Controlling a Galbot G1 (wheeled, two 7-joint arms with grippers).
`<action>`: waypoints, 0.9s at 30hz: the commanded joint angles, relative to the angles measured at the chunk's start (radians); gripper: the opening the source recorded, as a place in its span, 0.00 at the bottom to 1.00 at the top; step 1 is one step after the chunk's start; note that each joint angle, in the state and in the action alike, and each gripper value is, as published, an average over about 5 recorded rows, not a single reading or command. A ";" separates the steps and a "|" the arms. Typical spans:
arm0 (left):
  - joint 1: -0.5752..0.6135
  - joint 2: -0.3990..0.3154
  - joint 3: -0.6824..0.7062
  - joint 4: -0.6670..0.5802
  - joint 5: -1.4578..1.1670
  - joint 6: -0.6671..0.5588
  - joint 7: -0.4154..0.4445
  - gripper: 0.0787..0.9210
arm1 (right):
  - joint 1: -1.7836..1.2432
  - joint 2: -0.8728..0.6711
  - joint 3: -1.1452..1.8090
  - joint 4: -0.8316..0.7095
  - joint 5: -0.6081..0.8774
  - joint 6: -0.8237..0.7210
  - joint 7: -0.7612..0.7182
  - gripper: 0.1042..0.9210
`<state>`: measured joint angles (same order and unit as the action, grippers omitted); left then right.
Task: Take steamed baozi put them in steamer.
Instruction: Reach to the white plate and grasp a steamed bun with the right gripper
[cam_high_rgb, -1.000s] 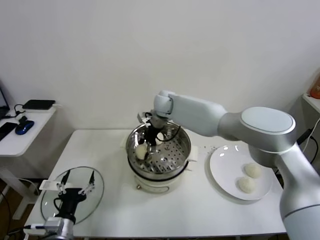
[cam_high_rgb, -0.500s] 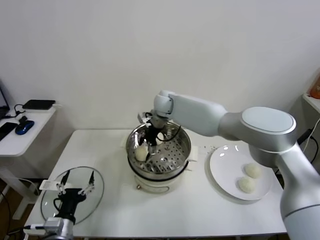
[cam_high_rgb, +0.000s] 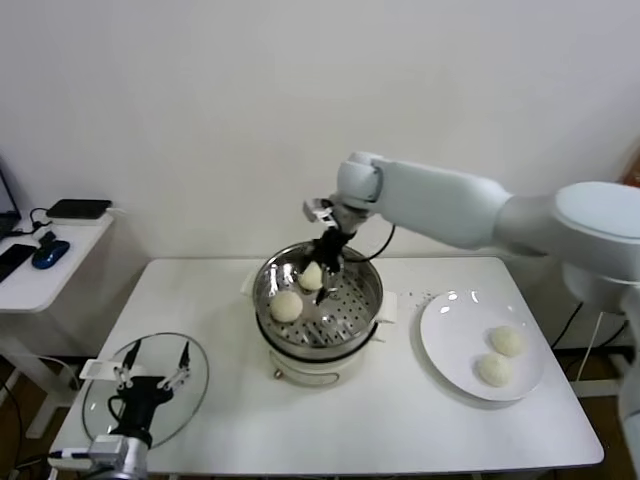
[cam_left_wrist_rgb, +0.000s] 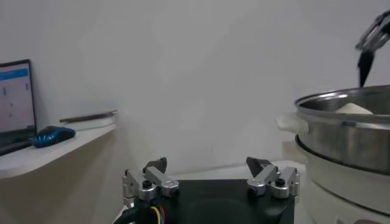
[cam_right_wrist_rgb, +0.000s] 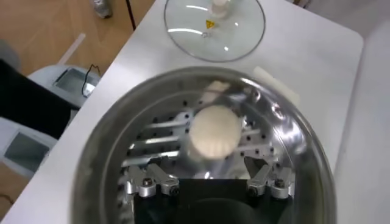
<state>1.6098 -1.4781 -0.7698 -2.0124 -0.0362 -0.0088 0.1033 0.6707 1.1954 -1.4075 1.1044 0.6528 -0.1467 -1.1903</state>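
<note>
White table (cam_high_rgb: 400, 420), steamer (cam_high_rgb: 318, 305) upright, right claw (cam_high_rgb: 325, 262) open above

The steamer (cam_high_rgb: 318, 300) is shiny silver steel with a perforated tray on a cream base. The baozi (cam_high_rgb: 286, 306) are creamy white, and the plate (cam_high_rgb: 450, 345) is plain white.

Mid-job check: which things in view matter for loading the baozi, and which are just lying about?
Job:
- steamed baozi in the steamer
- white plate with two baozi waiting
- right gripper, open above the steamer

Lying about:
- glass lid, left gripper open over it
- mouse on the side table
</note>
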 joint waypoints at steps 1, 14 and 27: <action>-0.001 -0.001 0.006 -0.003 0.005 0.002 0.001 0.88 | 0.177 -0.344 -0.075 0.265 -0.020 0.037 -0.031 0.88; 0.012 -0.003 0.031 -0.018 0.022 -0.029 0.062 0.88 | -0.117 -0.703 0.079 0.301 -0.435 0.164 -0.085 0.88; 0.037 -0.016 0.030 -0.014 0.040 -0.033 0.041 0.88 | -0.555 -0.756 0.417 0.224 -0.692 0.232 -0.100 0.88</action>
<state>1.6396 -1.4922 -0.7409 -2.0264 -0.0025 -0.0352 0.1379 0.3706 0.5333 -1.1750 1.3360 0.1424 0.0434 -1.2777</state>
